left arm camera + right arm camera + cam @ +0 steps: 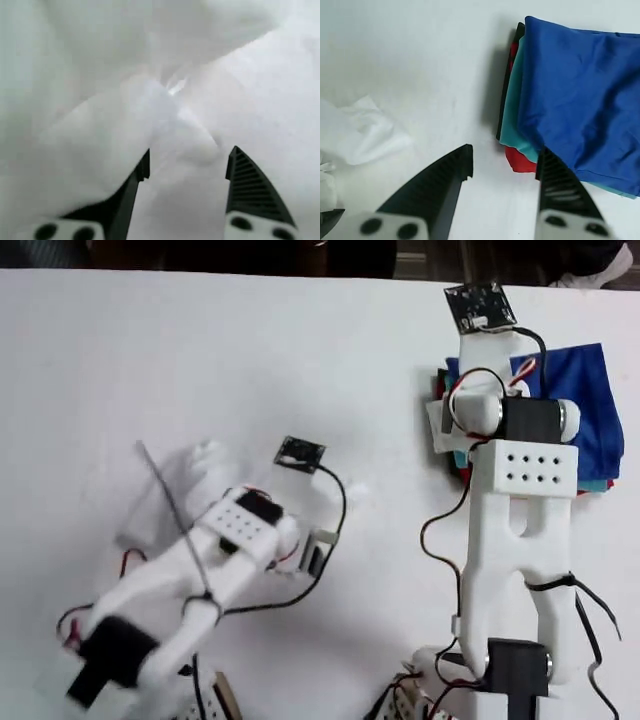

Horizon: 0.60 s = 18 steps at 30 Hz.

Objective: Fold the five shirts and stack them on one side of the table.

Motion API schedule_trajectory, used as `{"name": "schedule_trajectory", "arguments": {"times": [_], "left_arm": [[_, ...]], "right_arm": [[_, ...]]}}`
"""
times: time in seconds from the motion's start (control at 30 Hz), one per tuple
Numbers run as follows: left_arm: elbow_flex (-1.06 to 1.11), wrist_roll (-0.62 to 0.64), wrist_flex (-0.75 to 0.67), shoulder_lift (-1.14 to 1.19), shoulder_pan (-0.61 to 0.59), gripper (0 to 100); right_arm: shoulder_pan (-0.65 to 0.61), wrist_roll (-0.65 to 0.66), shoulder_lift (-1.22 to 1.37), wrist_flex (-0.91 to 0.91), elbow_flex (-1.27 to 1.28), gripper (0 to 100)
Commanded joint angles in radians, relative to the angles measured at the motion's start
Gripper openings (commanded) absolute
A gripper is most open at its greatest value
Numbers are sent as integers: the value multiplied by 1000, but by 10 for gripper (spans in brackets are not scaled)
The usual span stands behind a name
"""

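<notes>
A white shirt (125,100) lies crumpled on the white table, and my left gripper (190,160) hangs open just above its folds, holding nothing. From above, this shirt (205,455) shows faintly around the left arm (240,525). At the right side of the table stands a stack of folded shirts (580,90): blue on top, then teal, red and black. My right gripper (505,155) is open at the stack's edge, one finger over the blue shirt's corner. In the high view the right arm (520,470) covers part of the stack (590,390).
A corner of the white shirt (365,130) lies on the table to the side of the stack. The table's far edge (250,273) runs along the back. Cables trail from both arms near the front.
</notes>
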Motion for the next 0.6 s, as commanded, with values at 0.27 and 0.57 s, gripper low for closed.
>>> {"name": "schedule_trajectory", "arguments": {"times": [0.27,0.57], "left_arm": [[-349,-155,247,298,-49,52],[-354,-311,374,178,-64,24]], "right_arm": [[4,-2,-47,31,-43,211],[2,-2,-42,56,-41,211]]}}
